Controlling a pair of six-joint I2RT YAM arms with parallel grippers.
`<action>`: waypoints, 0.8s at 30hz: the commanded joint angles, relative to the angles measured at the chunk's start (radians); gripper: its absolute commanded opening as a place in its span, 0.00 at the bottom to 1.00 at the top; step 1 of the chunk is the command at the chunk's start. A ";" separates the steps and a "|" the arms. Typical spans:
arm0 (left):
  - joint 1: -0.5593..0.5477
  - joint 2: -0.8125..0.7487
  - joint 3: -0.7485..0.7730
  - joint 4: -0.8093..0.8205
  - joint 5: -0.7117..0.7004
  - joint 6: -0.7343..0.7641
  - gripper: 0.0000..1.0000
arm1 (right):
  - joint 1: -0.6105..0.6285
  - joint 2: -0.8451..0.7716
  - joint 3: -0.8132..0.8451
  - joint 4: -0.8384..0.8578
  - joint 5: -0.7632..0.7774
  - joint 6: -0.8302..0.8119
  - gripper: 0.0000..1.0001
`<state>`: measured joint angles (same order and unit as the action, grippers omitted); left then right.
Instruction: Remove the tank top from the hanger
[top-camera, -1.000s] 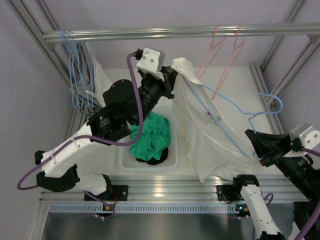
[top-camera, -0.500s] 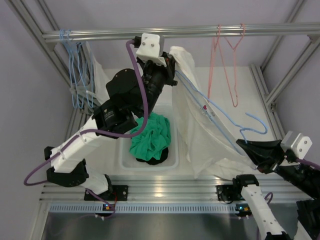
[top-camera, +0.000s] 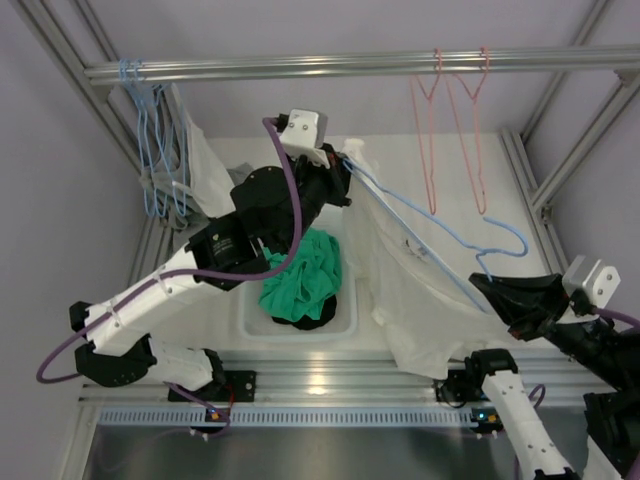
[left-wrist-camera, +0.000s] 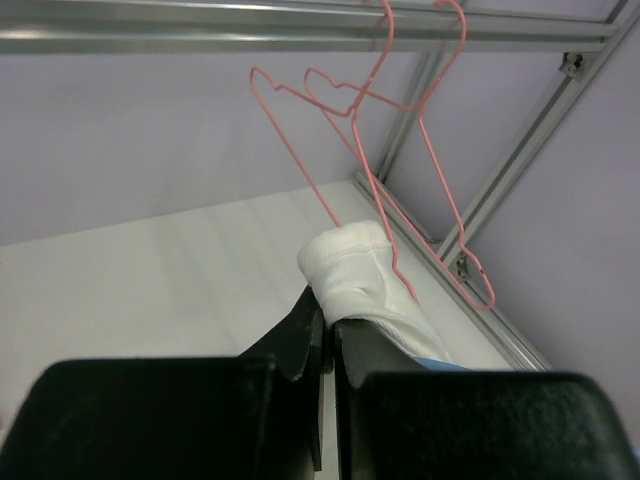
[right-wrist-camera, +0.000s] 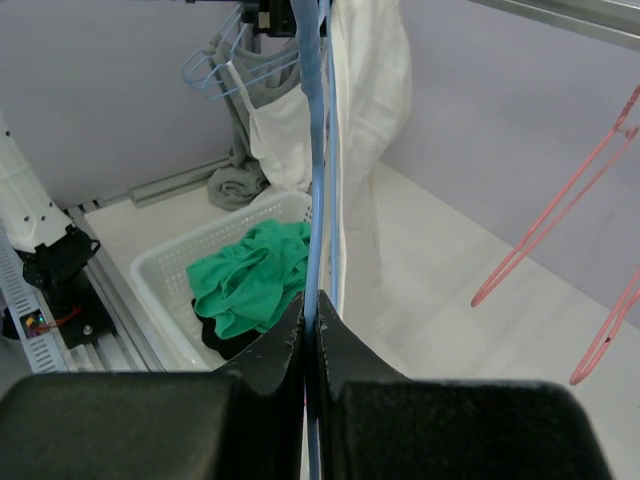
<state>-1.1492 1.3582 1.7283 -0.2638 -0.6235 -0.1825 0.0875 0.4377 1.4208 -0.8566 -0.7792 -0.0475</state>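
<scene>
Hanger (right-wrist-camera: 317, 150) long axis diagonal, left tool (left-wrist-camera: 325, 322) to right tool (right-wrist-camera: 311, 312); tank top (top-camera: 400, 295) draped.

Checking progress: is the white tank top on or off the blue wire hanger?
On: white tank top drapes over blue wire hanger; left claw pinches its shoulder.

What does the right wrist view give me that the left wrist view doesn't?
Only the right wrist view: the right gripper shut on the blue hanger, and below it the white basket holding a green garment.
Only the left wrist view: the left gripper shut on a bunched fold of the tank top, and the pink hangers hooked over the rail.
Both: the white tank top and the pink hangers.
</scene>
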 joint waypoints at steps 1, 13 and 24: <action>-0.030 -0.060 -0.085 0.046 0.229 -0.164 0.00 | 0.009 -0.010 -0.049 0.273 0.015 0.124 0.00; -0.029 -0.177 -0.265 0.104 0.158 -0.314 0.00 | 0.011 -0.077 -0.152 0.528 0.021 0.259 0.00; 0.011 -0.174 -0.275 0.193 0.164 -0.324 0.00 | 0.014 -0.140 -0.264 0.620 0.081 0.317 0.00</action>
<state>-1.1397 1.1805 1.4673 -0.2150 -0.5583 -0.4835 0.0898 0.3122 1.1709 -0.3794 -0.7429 0.2161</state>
